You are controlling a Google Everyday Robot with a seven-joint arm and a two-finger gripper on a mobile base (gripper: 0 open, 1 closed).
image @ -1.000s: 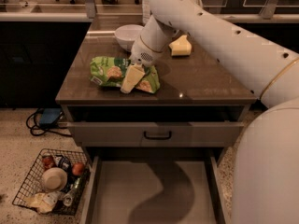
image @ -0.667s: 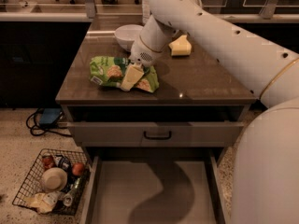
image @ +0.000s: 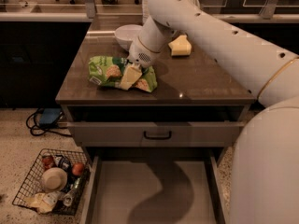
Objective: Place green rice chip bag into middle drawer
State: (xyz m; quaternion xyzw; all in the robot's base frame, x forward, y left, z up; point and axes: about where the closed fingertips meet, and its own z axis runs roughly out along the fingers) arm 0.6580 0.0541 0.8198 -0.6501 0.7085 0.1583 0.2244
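Observation:
The green rice chip bag (image: 110,72) lies on the brown countertop (image: 201,80), left of its middle. My gripper (image: 131,76) reaches down from the white arm (image: 210,36) and sits on the right half of the bag, touching it. The bag rests on the counter. The middle drawer (image: 117,190) is pulled out at the bottom of the view, with a bare pale floor and the arm's shadow across it.
A white bowl (image: 127,34) and a yellow sponge (image: 180,45) stand at the back of the counter. A drawer with a grey front and black handle (image: 157,135) sits above the open one. A wire basket (image: 51,181) of items and cables (image: 44,120) lie on the floor at left.

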